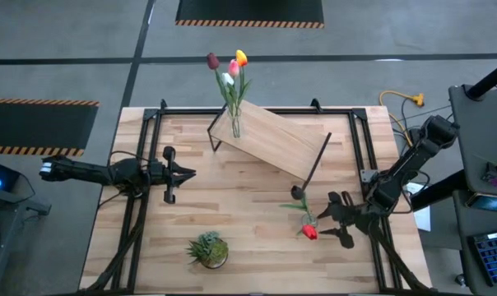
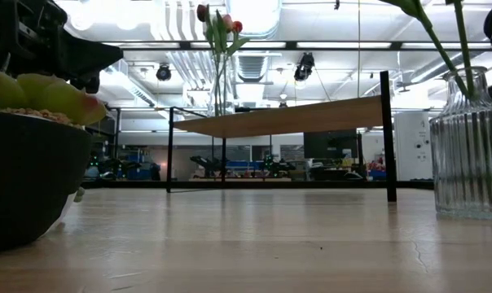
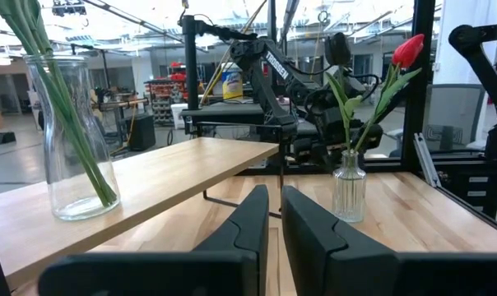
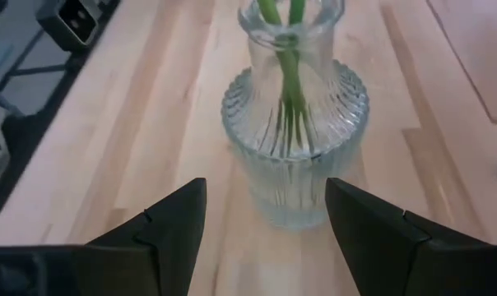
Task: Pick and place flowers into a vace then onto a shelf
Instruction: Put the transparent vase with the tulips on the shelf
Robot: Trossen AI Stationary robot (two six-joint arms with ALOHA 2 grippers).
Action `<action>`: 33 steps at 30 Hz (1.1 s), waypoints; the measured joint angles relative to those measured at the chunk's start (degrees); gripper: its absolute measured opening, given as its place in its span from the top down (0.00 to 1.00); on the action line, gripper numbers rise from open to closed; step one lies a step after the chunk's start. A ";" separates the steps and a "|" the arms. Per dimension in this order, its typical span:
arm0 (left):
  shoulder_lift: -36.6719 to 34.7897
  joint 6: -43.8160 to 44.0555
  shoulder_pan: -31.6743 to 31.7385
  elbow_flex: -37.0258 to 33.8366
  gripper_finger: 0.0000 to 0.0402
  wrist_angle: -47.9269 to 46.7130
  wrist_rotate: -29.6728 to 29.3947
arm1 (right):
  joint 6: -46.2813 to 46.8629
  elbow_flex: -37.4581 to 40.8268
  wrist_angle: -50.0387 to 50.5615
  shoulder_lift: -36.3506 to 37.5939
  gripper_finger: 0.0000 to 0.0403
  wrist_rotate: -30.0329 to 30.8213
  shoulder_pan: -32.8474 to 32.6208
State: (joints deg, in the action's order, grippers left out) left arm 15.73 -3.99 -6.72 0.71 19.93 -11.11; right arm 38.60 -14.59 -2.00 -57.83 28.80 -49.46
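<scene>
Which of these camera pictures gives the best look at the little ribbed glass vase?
The right wrist view: the small ribbed clear glass vase fills the picture, green stems inside, ahead of the open right tool. The low view shows it at the edge, the left wrist view farther off; from above it hardly shows.

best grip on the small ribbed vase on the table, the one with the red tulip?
Probably the ribbed vase by its narrow neck, just above the wide belly, coming level from the right gripper side. That gripper is open and already faces it. The belly looks about as wide as the open fingers, and the neck is slimmer. Stay below the rim so the stems are not pinched.
</scene>
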 joint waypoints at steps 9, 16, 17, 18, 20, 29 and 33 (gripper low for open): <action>-0.01 0.00 0.00 0.10 0.96 0.48 0.00 | -4.46 0.00 -0.60 -1.30 0.31 7.74 0.23; -0.02 0.00 0.00 0.15 0.96 0.48 0.00 | -3.63 0.02 -7.54 -6.47 0.15 8.05 0.23; -0.02 0.00 0.00 0.15 0.96 0.48 0.00 | -4.37 0.02 -9.42 -7.80 0.13 7.37 0.24; -0.02 0.00 0.00 0.15 0.96 0.48 0.00 | -5.33 0.02 -11.30 -9.15 0.13 7.19 0.24; -0.02 0.00 0.00 0.15 0.96 0.48 0.00 | -6.86 0.02 -15.23 -12.24 0.11 7.60 0.41; -0.02 0.00 0.00 0.15 0.96 0.47 0.00 | -9.12 0.02 -26.76 -23.40 0.11 10.27 3.22; -0.02 0.00 0.00 0.15 0.96 0.45 0.00 | -11.78 0.02 -30.97 -25.90 0.11 10.40 3.43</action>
State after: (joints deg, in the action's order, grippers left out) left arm 15.70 -3.99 -6.72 0.86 20.38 -11.11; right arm 26.82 -14.57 -32.97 -83.73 39.20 -46.04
